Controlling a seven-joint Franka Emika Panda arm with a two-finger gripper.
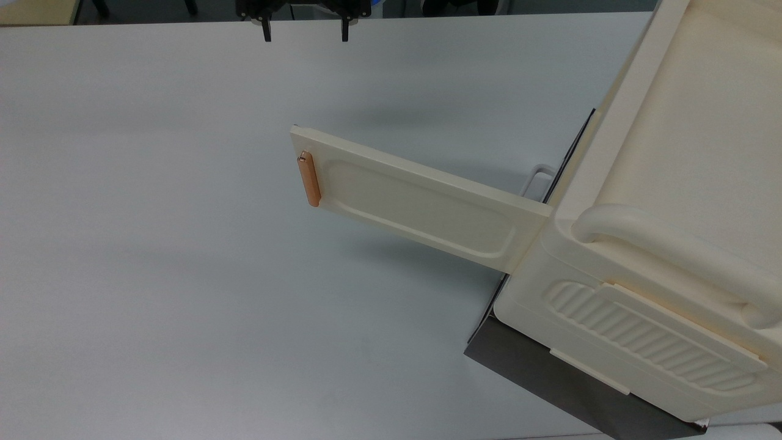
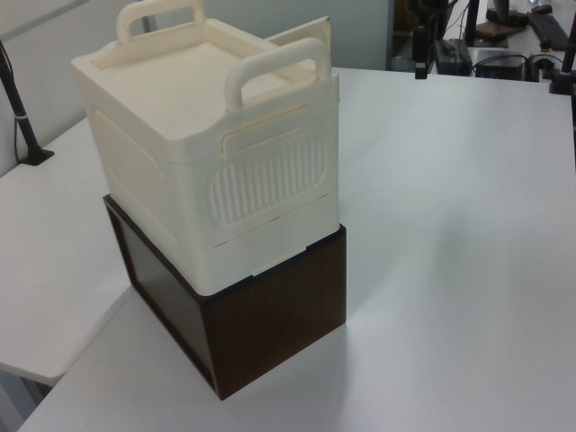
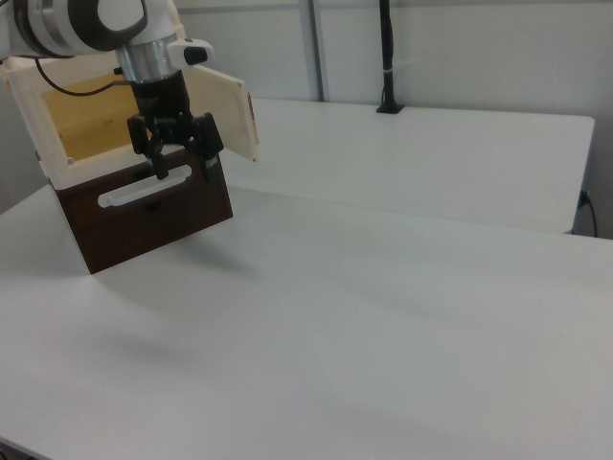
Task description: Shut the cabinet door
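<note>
Standing wide open, cabinet door on cream cabinet, tool spread, hanging free, no writing readable

A broad white table spreads before me, evenly lit and faintly glossy. At the right view's far side, pale wall panels rise behind it, with a black pole clamped to the table's far edge.
</note>
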